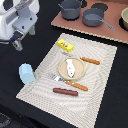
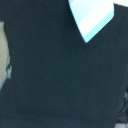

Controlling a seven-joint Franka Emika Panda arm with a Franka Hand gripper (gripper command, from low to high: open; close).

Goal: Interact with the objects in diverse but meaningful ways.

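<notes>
The gripper point(image 1: 18, 44) hung off the placemat point(image 1: 102, 62), its jaws' state unclear. The white fish-like piece point(image 1: 70, 68) lay on the plate point(image 1: 62, 70), as if served.

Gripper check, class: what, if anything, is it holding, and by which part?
Nothing can be seen held: the gripper hangs away from the placemat; whether its jaws are open cannot be told.

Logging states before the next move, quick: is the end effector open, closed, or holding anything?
End effector: cannot be told; it sits at the exterior view's upper left, away from the placemat, fingers not clearly visible. Nothing seen in it.
</notes>
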